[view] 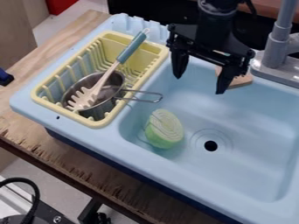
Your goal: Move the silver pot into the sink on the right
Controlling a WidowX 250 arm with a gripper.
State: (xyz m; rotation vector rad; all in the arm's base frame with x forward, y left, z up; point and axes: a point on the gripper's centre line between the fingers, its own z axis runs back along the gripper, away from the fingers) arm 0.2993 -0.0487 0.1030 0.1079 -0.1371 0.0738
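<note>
Black two-finger gripper (199, 85) spread over blue plastic sink (251, 153); round silver metal pot (102, 108) beside it, probably light, rigid; grip wire handle (160, 99).

"That round silver pot (109, 104)?"
"Metal, softly shiny."
"The pale yellow, rectangular dish rack (100, 123)?"
"Smooth plastic, rather matt."
"And the light blue, rectangular sink (248, 175)?"
"Plastic-looking too, smooth, with a faint gloss."
"The brown wooden desk (111, 179)?"
"Rough, splintery along the edge."
"The black, two-fingered pincer (199, 84)?"
"Mostly matt."
</note>
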